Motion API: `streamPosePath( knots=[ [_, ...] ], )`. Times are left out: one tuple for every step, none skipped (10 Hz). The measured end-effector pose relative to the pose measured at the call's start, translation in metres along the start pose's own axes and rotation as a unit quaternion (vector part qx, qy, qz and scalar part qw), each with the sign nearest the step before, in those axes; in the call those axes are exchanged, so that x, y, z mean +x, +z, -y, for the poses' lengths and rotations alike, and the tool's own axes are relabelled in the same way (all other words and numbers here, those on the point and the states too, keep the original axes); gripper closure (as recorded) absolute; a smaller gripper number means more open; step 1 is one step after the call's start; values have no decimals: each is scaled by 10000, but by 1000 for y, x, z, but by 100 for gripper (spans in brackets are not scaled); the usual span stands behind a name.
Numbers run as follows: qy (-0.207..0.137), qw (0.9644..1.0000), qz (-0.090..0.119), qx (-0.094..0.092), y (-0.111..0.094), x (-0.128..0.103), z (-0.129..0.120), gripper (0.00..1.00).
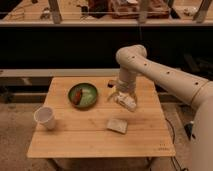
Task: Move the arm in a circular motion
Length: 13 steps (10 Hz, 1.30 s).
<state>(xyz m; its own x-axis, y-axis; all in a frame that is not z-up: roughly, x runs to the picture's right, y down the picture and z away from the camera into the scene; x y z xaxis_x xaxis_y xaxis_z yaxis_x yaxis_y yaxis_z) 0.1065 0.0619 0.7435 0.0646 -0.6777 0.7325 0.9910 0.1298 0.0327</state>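
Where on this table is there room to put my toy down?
Bare wood runs along the table's front edge, in front of the white cup and pale packet, and in the back left corner beside the green bowl. The middle is crowded: the arm's pincer hangs right of the bowl, behind the packet.

Dim warm light; claw pale above lit table, darkness behind.

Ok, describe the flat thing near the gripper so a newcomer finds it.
Find the wooden table. The gripper hangs over its right half, beside the green bowl; nearer the camera lies a pale packet. Unlike the white cup, it is flat and squarish.
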Motion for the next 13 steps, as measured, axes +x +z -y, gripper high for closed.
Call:
streamPosePath(
  knots=[
    [165,9998,-55,108,4,-3,-18,20],
    [388,9989,-124,241,11,-8,-44,20],
    [603,9973,-169,371,19,-18,-75,20],
    [709,9964,-197,431,24,-29,-98,20],
    [721,9960,-217,471,26,-35,-111,20],
    [712,9959,-232,512,28,-44,-124,20],
    [677,9960,-244,530,28,-51,-129,20],
    [637,9962,-234,540,29,-63,-133,20],
    [547,9968,-216,545,30,-78,-129,20],
    [469,9972,-199,550,31,-88,-123,20],
    [396,9975,-169,566,34,-101,-110,20],
    [337,9977,-115,581,37,-117,-93,20],
    [252,9978,-40,605,43,-134,-65,20]
  ],
)
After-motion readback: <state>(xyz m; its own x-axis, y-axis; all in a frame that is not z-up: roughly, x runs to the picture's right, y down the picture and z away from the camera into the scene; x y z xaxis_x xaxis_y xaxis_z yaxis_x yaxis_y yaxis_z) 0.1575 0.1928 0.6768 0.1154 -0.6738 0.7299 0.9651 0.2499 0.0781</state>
